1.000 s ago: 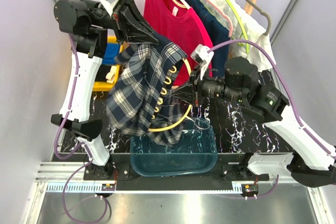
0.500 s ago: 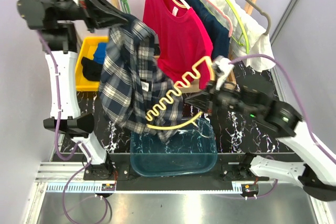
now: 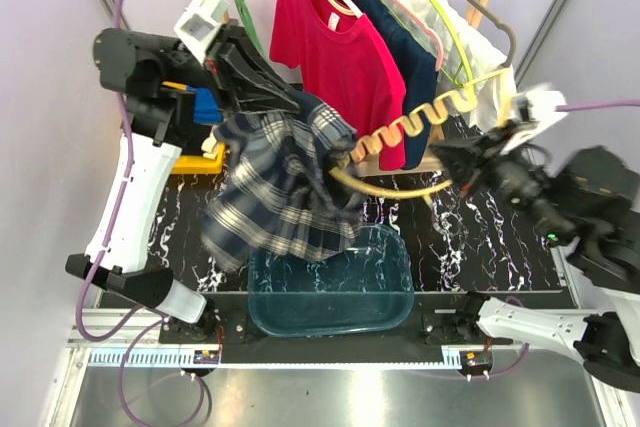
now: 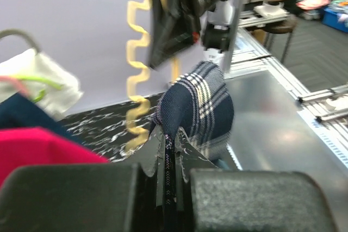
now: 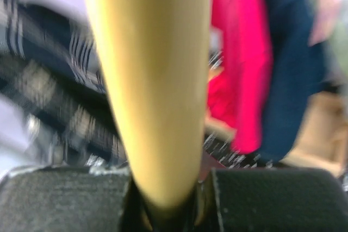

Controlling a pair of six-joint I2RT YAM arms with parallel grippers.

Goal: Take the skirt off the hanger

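Skirt [image 3: 412, 47] hangs; left hand [image 4: 169, 156] grips plaid skirt [image 3: 280, 187], right hand [image 5: 169, 191] yellow hanger [image 5: 147, 80].

L arm [image 3: 140, 177], white links w/ black joints, stood tall along the left side of the top view, elbow at upper left, forearm angled down-right toward centre. Black two-finger L gripper [image 3: 283, 99] sat just left of centre; in the L wrist view its fingers [image 4: 163, 153] were at bottom centre, pressed together w/ blue-white plaid skirt [image 4: 198, 107] cloth pinched between.

R arm [image 3: 600, 212] filled the right edge, black wrist pointing left. R gripper [image 3: 447, 159] was right of centre, somewhat blurred; in the R wrist view its dark pads [image 5: 261, 199] clamped a yellow plastic hanger [image 5: 157, 91] bar at bottom centre.
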